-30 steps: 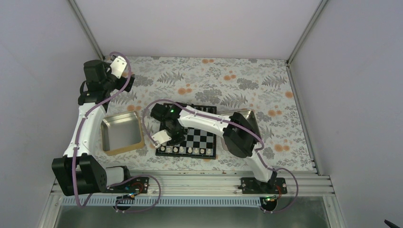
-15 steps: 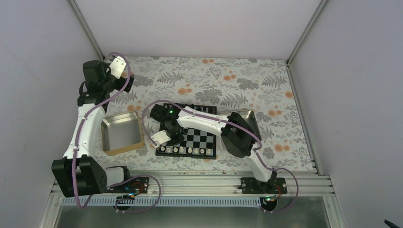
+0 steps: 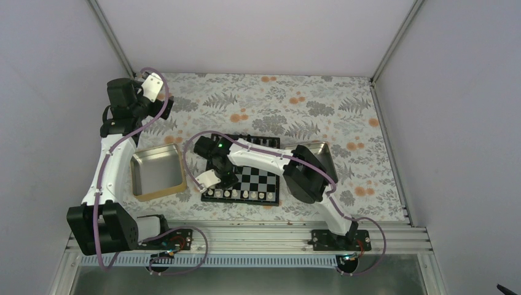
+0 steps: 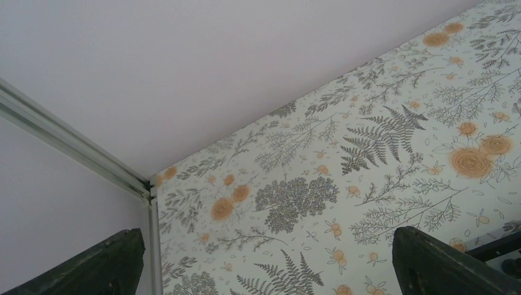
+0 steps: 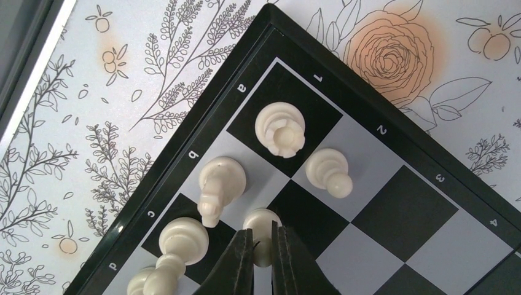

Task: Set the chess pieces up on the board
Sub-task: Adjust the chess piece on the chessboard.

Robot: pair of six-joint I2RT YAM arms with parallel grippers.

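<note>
In the right wrist view the board [image 5: 405, 209] shows its a-to-d corner. White chess pieces stand there: a rook [image 5: 280, 129], a pawn [image 5: 329, 172], a knight [image 5: 218, 184] and a bishop [image 5: 178, 243]. My right gripper [image 5: 263, 236] is shut on another white pawn [image 5: 261, 222], whose base rests on the board beside the knight. From above, the right gripper [image 3: 222, 178] hangs over the near-left part of the board [image 3: 261, 179], with a row of white pieces [image 3: 239, 193] along the near edge. My left gripper [image 4: 270, 246] is open, empty and over bare cloth at the far left.
A square metal tray [image 3: 158, 150] lies left of the board. A second tray [image 3: 318, 147] lies right of it, partly under the right arm. Black pieces [image 3: 255, 140] line the board's far edge. The enclosure's walls and corner post [image 4: 74, 153] stand close to the left gripper.
The right gripper's fingers have closed onto the white pawn a little in from the board's near-left corner. The right arm shifted slightly; the left arm has not moved.
</note>
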